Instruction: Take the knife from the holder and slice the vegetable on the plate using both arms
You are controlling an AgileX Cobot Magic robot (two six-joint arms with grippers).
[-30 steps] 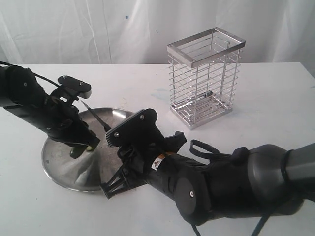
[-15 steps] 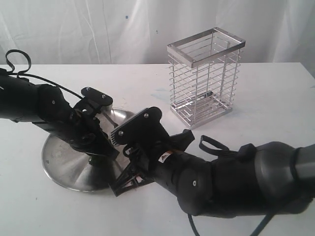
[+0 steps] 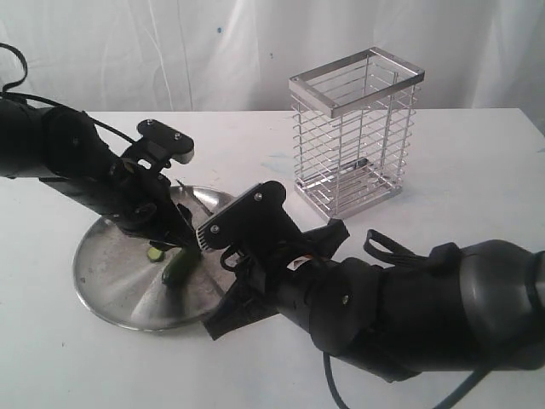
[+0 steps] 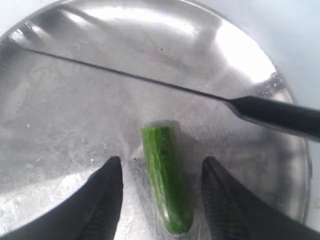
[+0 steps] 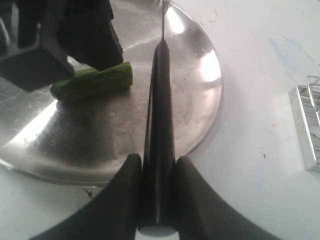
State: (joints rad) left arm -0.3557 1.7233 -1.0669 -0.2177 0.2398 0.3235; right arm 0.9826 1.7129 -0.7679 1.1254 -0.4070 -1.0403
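The vegetable (image 4: pixel 167 187) lies flat on the plate (image 4: pixel 60 125), a short dark green piece with its pale cut end toward the knife. My left gripper (image 4: pixel 161 162) is open, one finger on each side of the piece with a gap at both. My right gripper (image 5: pixel 158 160) is shut on the black handle of the knife (image 5: pixel 159 120). The thin blade (image 4: pixel 125 75) reaches across the plate just beyond the cut end and is clear of it. In the exterior view the vegetable (image 3: pixel 177 268) shows below the left gripper (image 3: pixel 170 247) on the plate (image 3: pixel 106 285).
The wire holder (image 3: pixel 356 136) stands upright on the white table at the back right, away from both arms; its corner (image 5: pixel 307 125) shows in the right wrist view. The bulky right arm (image 3: pixel 400 307) fills the front of the table beside the plate.
The left arm has moved right across the plate, and the vegetable now shows under its fingers. The right arm has edged right and forward, still holding the knife.
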